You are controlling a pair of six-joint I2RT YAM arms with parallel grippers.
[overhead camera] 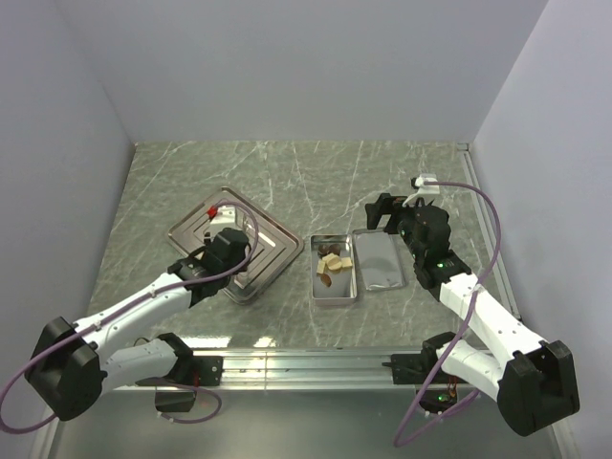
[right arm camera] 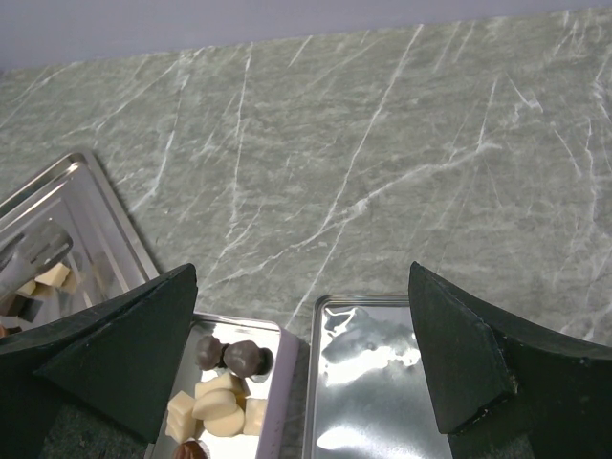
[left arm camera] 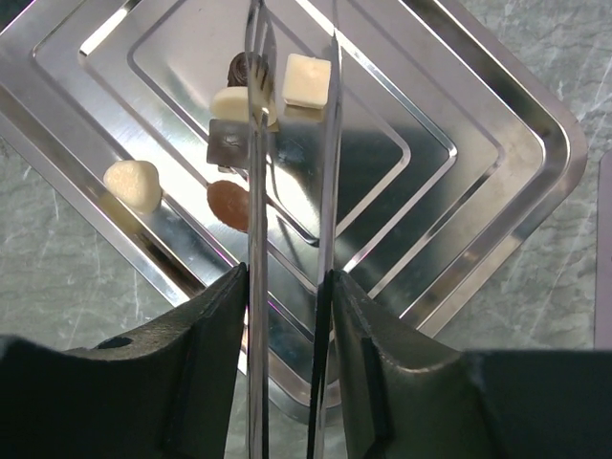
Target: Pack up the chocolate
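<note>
Several chocolate lumps, cream (left arm camera: pixel 307 80) and brown (left arm camera: pixel 228 203), lie on the ridged steel tray (left arm camera: pixel 478 143). My left gripper (left arm camera: pixel 287 287) is shut on metal tongs (left arm camera: pixel 330 191). The tongs' two blades stand apart over those lumps, and I see nothing held between them. More chocolate (right arm camera: pixel 225 402) lies in the open tin (overhead camera: pixel 337 296), dark lumps at its far end and cream ones nearer. My right gripper (right arm camera: pixel 304 287) is open and empty above the far edges of the tin and its upturned lid (right arm camera: pixel 373 402).
The tray (overhead camera: pixel 277 258) sits left of the tin and the lid (overhead camera: pixel 378 260) right of it, all close together mid-table. White walls close in the back and both sides. A metal rail (overhead camera: pixel 306 363) runs along the near edge.
</note>
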